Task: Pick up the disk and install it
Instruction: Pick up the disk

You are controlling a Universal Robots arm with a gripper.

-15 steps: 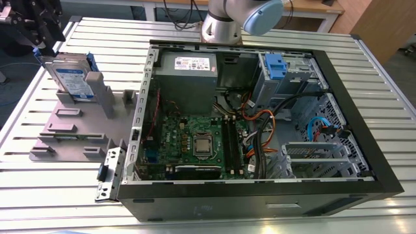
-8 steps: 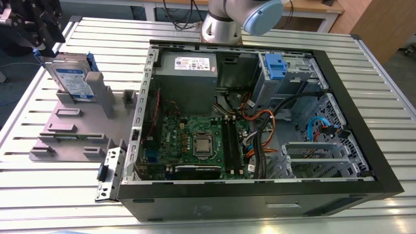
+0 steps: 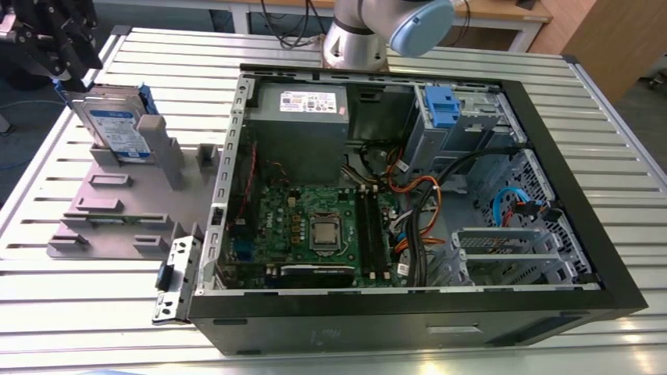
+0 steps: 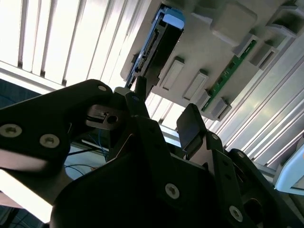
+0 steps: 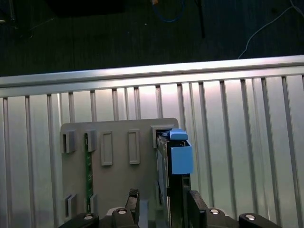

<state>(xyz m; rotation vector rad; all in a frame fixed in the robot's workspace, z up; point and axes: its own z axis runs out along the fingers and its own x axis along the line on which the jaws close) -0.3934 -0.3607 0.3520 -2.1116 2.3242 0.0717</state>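
**End effector** (image 3: 65, 70): black, two-fingered, at the end of the arm, above the far end of the grey slotted holder (image 3: 115, 203) on the exterior view's left. In both wrist views its fingers (image 5: 134, 199) stand well apart, so it is open (image 4: 165, 99). One finger lies to either side of the disk's upper edge. It has hold of nothing, and whether a finger touches the disk cannot be told.

**Disk** (image 3: 112, 125): silver hard drive with a white-and-blue label and blue rails. It stands upright on edge in a slot at the holder's far end, directly beneath the fingers. It is seen edge-on in the first wrist view (image 5: 166, 180) and in the second wrist view (image 4: 154, 42).

**Holder**: grey plastic (image 5: 118, 137), flat on the tabletop (image 3: 83, 328), beside the computer case (image 3: 417, 312). It also carries a green circuit strip (image 5: 88, 175) in another slot, well apart from the disk.

**Computer case**: black tower lying on its side with the panel off and the motherboard (image 3: 323, 226) exposed. A blue bracket (image 3: 442, 105) sits on the grey drive bay at the far corner.

**Tabletop**: slatted aluminium.
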